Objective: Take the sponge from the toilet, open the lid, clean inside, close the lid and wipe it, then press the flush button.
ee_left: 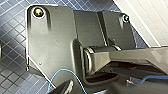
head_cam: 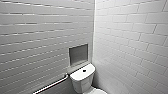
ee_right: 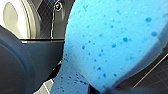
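Right pincer [ee_right: 102, 88]: appearing to be clamping on the sponge [ee_right: 112, 37], which is hanging clear of the floor and crowding that wrist's camera. The contact itself is hard to make out, so this is a judgement.

Left pincer [ee_left: 82, 88]: hanging over the dark blue floor tiles [ee_left: 12, 67]. Apart or together, I cannot tell. A thin blue cable [ee_left: 62, 72] is looping near it.

Sponge: bright blue, speckled, soft, sitting off the toilet and at the right wrist.

Toilet [head_cam: 82, 80]: standing at the bottom centre of the head view, tank tucked into the corner where the two white tiled walls [head_cam: 130, 37] are meeting.

Flush button [head_cam: 84, 70]: sitting dark and round in the middle of the tank top.

Front part [head_cam: 98, 91]: peeking in white at the bottom edge. Whether the lid is lying down cannot be told.

Wall recess [head_cam: 78, 55]: sitting just above the tank.

Grab rail [head_cam: 52, 85]: running along the lower left wall.

Hazards, as judged:
- The soft sponge may be squirming loose, because a spongy pad is giving little firm hold.
- The sponge is masking the right wrist camera, so any reach would be going nearly blind.
- The corner is crowding the tank, so an arm could be knocking wall, rail or button by accident.
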Motion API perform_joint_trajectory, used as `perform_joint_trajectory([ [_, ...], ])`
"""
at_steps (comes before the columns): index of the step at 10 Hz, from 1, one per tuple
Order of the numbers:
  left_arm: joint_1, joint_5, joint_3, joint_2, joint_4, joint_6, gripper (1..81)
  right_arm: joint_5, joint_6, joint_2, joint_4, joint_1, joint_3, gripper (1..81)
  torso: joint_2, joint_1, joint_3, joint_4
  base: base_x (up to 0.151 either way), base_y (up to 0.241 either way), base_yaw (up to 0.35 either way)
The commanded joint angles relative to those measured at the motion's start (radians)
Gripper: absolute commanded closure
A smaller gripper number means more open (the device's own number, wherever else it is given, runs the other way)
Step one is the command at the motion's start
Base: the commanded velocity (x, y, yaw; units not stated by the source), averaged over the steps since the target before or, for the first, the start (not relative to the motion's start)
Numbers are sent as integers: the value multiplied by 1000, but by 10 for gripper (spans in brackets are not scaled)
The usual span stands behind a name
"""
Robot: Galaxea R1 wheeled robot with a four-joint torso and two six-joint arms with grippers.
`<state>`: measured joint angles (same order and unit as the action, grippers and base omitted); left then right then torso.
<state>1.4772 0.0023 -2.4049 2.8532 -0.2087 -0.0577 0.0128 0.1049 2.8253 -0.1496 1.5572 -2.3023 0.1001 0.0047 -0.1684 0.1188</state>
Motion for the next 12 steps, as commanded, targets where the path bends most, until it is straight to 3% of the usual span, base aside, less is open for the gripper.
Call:
perform_joint_trajectory([
  [1, -48, 50, 13, -11, 5, -1, 10, 65, 4, -10, -15, -36, 15, 811, 0, 0, 0, 0, 88, 0, 0],
  [12, -48, 44, 15, -7, 6, -1, 10, 64, 4, -14, -19, -30, 5, 811, 0, 0, 0, 0, 88, 0, 0],
])
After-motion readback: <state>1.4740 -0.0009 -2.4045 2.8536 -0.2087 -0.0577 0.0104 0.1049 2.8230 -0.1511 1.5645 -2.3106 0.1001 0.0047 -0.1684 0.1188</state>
